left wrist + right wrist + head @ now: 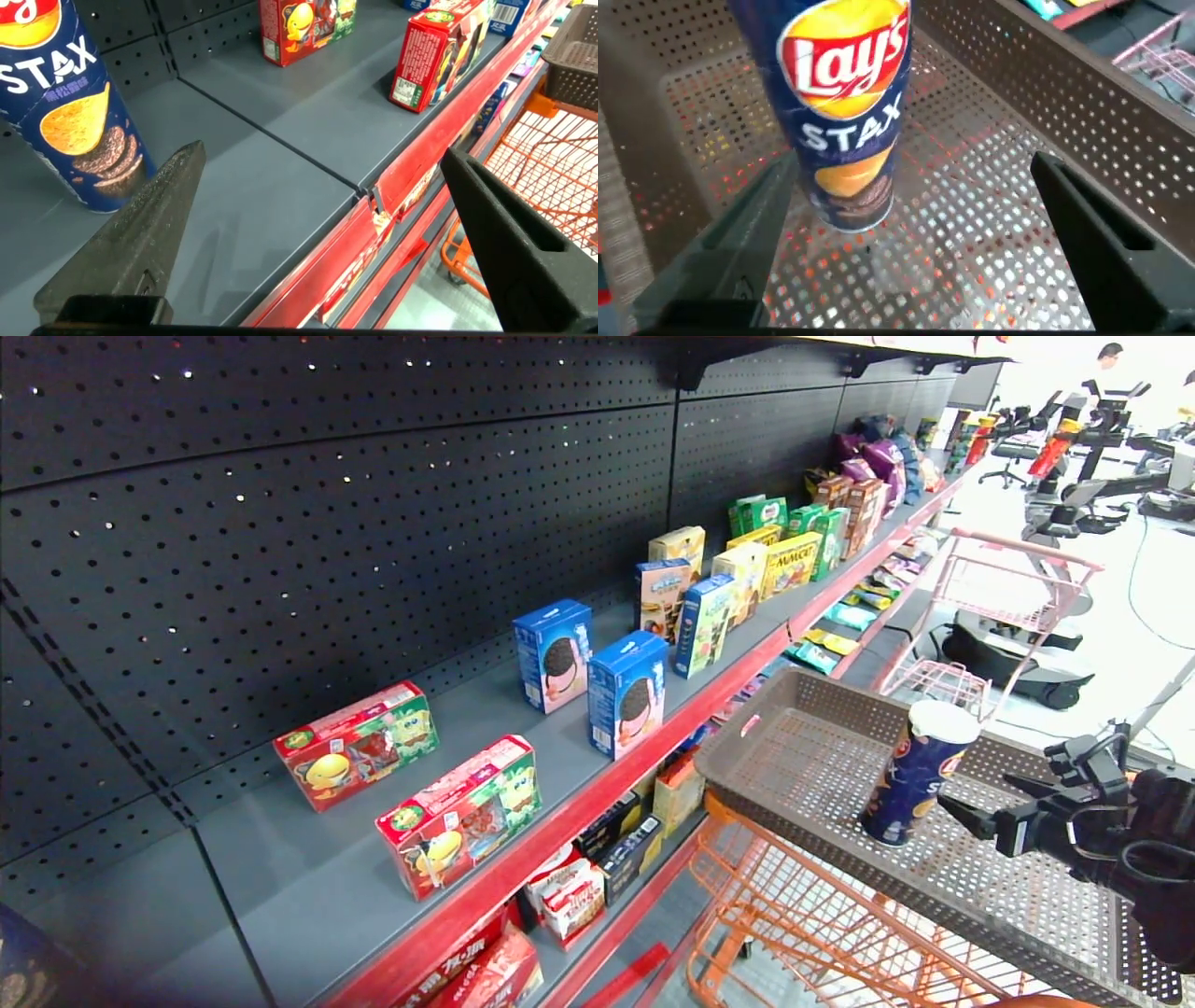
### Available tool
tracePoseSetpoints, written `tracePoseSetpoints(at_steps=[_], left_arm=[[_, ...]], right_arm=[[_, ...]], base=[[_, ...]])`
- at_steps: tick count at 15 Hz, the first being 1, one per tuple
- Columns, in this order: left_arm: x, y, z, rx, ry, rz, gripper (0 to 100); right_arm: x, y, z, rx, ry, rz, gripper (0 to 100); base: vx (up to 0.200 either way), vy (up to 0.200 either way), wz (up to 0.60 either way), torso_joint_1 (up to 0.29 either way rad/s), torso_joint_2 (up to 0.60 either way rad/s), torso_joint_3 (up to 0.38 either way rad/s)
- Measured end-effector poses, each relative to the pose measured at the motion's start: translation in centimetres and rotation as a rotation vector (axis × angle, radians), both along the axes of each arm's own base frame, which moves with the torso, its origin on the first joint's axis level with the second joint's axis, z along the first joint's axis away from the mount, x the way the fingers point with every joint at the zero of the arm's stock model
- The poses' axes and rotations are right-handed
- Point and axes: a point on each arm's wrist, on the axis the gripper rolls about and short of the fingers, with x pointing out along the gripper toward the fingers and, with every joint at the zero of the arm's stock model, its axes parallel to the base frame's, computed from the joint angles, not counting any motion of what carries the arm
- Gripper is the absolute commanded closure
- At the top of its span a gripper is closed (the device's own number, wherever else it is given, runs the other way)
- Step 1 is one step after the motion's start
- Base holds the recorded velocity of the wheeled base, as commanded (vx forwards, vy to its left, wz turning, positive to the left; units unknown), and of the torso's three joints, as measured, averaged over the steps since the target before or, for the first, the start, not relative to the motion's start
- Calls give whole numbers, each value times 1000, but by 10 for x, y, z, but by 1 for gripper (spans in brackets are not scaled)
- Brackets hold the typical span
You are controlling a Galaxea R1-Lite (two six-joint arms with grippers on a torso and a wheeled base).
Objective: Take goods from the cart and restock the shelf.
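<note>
Right gripper (976, 798) is spread wide and holding nothing. Its fingers are just short of the chip can (910, 775) without touching it, so I'd guess it's lining up a side grab. The can stands upright about mid-way across the brown tray (747, 728) on the orange cart (803, 933), away from the tray walls, which leaves room for the fingers. Left gripper (322, 159) is open and empty too, hanging over the shelf (262, 187) near its red front edge. A second can (70, 112) stands upright further back on the shelf, and red boxes (457, 812) sit further along.
</note>
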Motion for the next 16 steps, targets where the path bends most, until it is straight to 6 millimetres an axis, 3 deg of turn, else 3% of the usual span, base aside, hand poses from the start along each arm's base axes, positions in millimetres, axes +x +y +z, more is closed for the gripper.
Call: tracePoseSetpoints(at_steps=[16], left_arm=[[0, 0, 0, 0, 0, 0, 0]], right_arm=[[38, -15, -20, 36, -55, 234, 0]], base=[[0, 0, 0, 0, 0, 0]])
